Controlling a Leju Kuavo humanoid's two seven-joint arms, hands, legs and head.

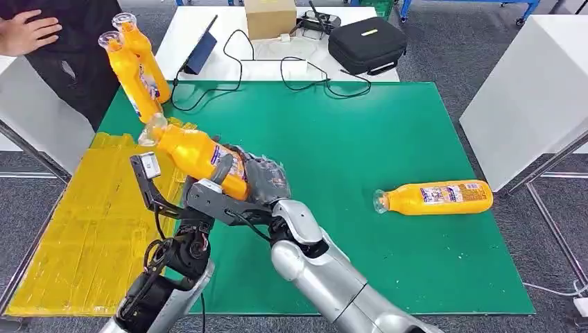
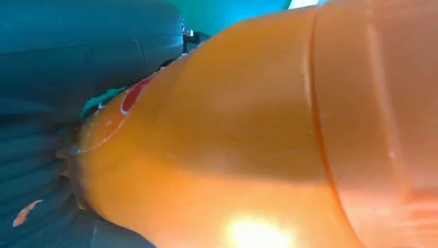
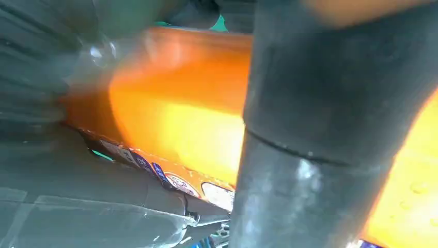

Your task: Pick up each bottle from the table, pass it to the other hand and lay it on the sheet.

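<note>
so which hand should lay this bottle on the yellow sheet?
Left, probably. The left hand sits nearest the yellow sheet and appears to share the held bottle with the right hand, whose arm crosses over from the far side.

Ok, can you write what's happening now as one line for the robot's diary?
stage: handover | held bottle: between right hand and left hand | sheet: no bottles | table: three bottles
</note>
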